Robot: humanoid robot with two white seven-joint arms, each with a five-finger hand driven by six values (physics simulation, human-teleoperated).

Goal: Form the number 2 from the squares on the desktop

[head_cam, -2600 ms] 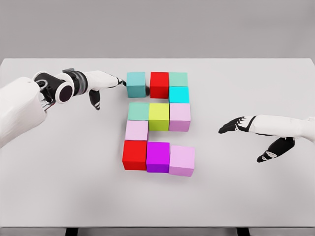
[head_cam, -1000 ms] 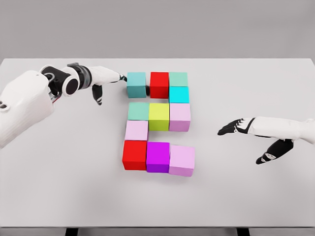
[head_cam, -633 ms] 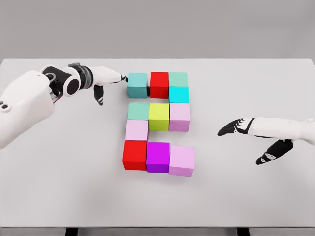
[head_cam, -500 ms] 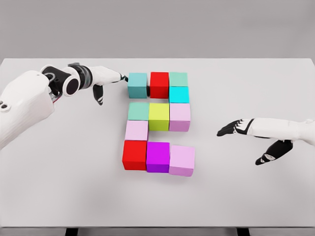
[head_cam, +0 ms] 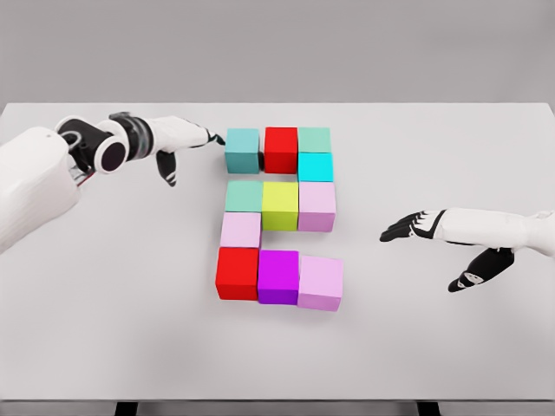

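Grey wall stood behind the pale, matte table (head_cam: 104, 347), and on it the coloured cubes already read as a 2. My left hand (head_cam: 178, 139) lay flat at the top left, fingers stretched out and holding nothing, their dark tips right at the left face of the teal cube (head_cam: 242, 149); whether they touched it or stood just off it I could not tell. That cube sat beside the red cube (head_cam: 281, 148), with a thin seam between them that I could not judge as closed. My right hand (head_cam: 447, 238) hovered well apart from the figure on the right, fingers spread and relaxed, thumb hanging below, empty.

The risk, as I judged it, was pushing too far: a shove on the teal cube would pass through the red one into the green cube (head_cam: 314, 139) and skew the whole top row, and an off-centre push would twist the teal cube out of square. A careless sweep on drawing my hand away (the thumb hung low near the table) could also drag it back out.

The cubes looked hard, smooth and flat-faced with crisp edges, uniform in size, each a single plain colour, so they would slide easily on that slick top and butt flush, face to face
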